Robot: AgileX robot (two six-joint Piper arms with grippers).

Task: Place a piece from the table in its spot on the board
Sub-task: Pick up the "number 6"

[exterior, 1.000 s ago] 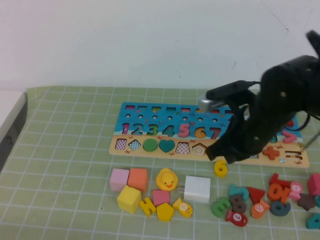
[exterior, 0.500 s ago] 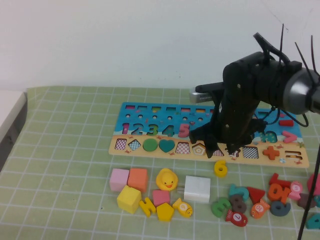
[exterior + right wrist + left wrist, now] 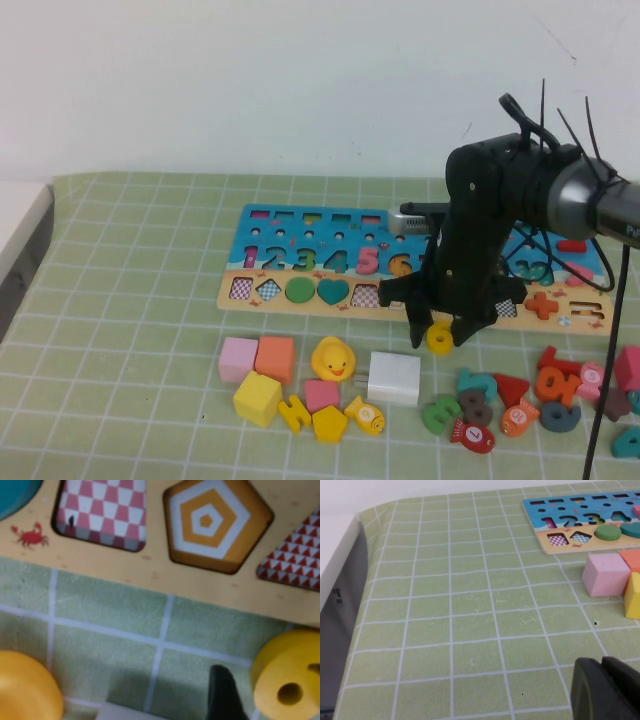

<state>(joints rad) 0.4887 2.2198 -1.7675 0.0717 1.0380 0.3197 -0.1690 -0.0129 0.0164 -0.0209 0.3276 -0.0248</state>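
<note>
The piece, a yellow 6 (image 3: 440, 338), lies flat on the green gridded table (image 3: 130, 300) just in front of the board (image 3: 300, 255), a long blue-and-tan puzzle with coloured digits. My right gripper (image 3: 438, 334) is down at the piece and open, one finger on each side of it. In the right wrist view the piece (image 3: 287, 680) sits beside one dark fingertip (image 3: 222, 695), apart from it, below the board's pentagon cut-out (image 3: 215, 522). My left gripper (image 3: 607, 690) is shut and hovers over bare mat far to the left, out of the high view.
Pink (image 3: 239, 358), orange (image 3: 275, 357) and yellow (image 3: 258, 397) cubes, a yellow duck (image 3: 333, 358) and a white block (image 3: 394, 377) lie left of the piece. Several coloured digits and shapes (image 3: 520, 400) are heaped at the right. The table's left edge (image 3: 20, 250) drops off.
My right gripper opened, swung left and came down from over the board's front edge, and now straddles the yellow 6. The piece has not moved.
</note>
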